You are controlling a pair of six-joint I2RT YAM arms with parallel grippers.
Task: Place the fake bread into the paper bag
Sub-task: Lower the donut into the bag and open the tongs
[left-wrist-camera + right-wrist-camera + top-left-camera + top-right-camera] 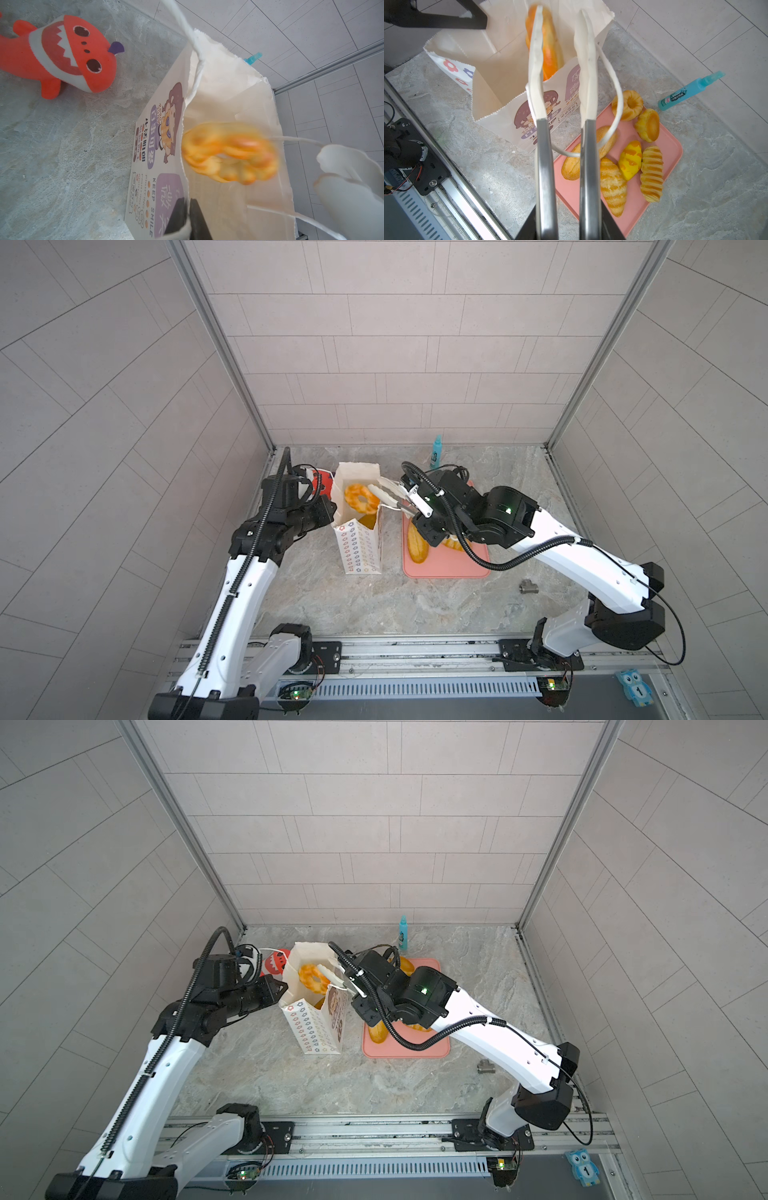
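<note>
Near the middle of both top views the paper bag (361,549) stands upright with its mouth open. The braided ring (361,498) of fake bread is right at this mouth, over the inside of the bag. The left gripper (188,218) is closed tight on the paper rim at the bag's left side and holds the mouth open. The right gripper (560,20), with long tong-like fingers and white tips, reaches in from the right. Its tips stand a little apart with nothing between them. In the left wrist view the ring is blurred and apart from the tips, so I judge it is dropping in. Six other breads lie on the pink tray (671,149), to the right of the bag. What worries me is the cord handle (617,104). It hangs in a loop just under the tongs, and I cannot tell if it goes around one finger. If the arm pulls back and catches it, the light bag may tip, or tear out of the left grip. The ring is also wide, so it may lodge across the mouth and not sink down.
</note>
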